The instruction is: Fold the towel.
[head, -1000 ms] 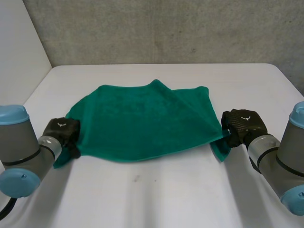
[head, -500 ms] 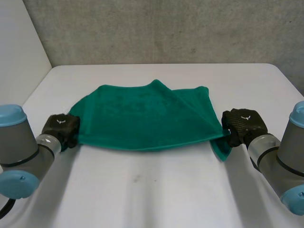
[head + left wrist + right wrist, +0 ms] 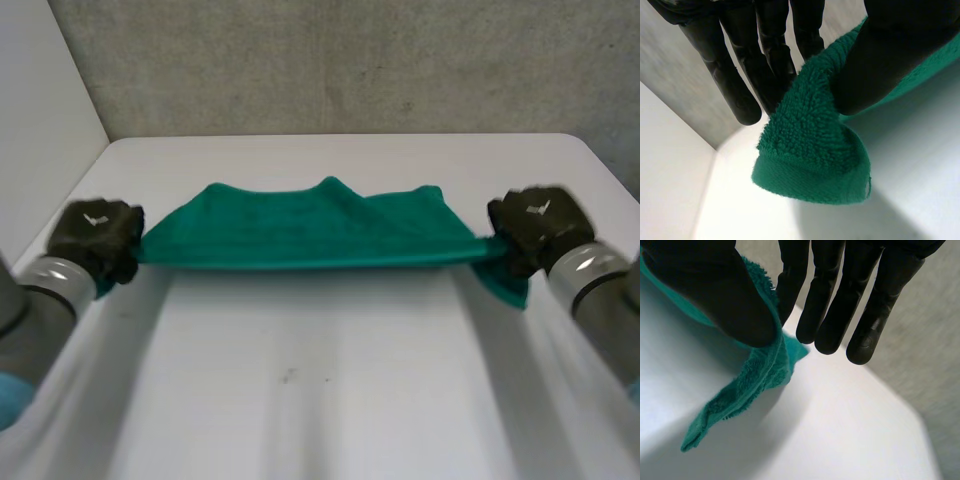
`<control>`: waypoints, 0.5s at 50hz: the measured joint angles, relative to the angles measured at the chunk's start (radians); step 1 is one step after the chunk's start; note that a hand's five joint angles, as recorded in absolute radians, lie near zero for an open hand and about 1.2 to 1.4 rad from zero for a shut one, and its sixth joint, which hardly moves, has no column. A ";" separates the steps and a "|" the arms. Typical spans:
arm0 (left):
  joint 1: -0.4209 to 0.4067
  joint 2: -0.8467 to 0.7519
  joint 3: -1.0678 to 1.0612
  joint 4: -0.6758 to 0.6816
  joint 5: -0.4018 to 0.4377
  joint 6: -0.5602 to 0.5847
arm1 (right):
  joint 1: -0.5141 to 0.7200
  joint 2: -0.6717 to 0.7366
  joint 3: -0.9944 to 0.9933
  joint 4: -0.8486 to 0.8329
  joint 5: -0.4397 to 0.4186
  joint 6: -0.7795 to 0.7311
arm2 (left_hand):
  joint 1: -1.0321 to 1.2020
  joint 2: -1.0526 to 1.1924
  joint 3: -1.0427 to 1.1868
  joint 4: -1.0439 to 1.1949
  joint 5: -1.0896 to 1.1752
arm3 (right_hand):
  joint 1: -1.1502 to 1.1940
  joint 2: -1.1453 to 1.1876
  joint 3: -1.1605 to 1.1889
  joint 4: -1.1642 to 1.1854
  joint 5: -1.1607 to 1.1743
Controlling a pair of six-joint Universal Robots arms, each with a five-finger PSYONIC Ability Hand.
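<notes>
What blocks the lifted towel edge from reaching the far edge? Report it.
Nothing visible does. The left hand and the right hand each pinch a near corner of the towel, its near edge taut between them above the table. Only the towel's own cloth lies ahead, up to its far edge.

White, smooth-topped surface (image 3: 330, 420), far corners rounded. One green terry-cloth towel (image 3: 310, 228) lies on it by its far edge only, with the near edge raised off it. Small dark speck (image 3: 288, 377) on the bare near area.

Bright, even light, soft shadow beneath the towel (image 3: 300, 232)
</notes>
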 measured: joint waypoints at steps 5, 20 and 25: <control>0.001 0.196 -0.014 -0.125 0.003 0.028 | 0.000 -0.141 -0.054 0.159 0.002 -0.144 | 0.000 0.000 0.000 0.003 0.000 | 0.000 0.000 0.004 0.000 0.000; -0.001 0.141 -0.023 -0.289 0.000 0.069 | 0.014 -0.101 -0.099 0.551 -0.002 -0.441 | 0.000 0.002 0.003 0.004 0.000 | 0.000 0.000 0.004 0.000 0.006; -0.007 -0.040 0.033 -0.279 -0.015 0.096 | 0.016 0.049 -0.142 0.544 0.006 -0.452 | 0.000 0.002 0.004 0.004 0.000 | 0.000 0.000 0.004 0.000 0.006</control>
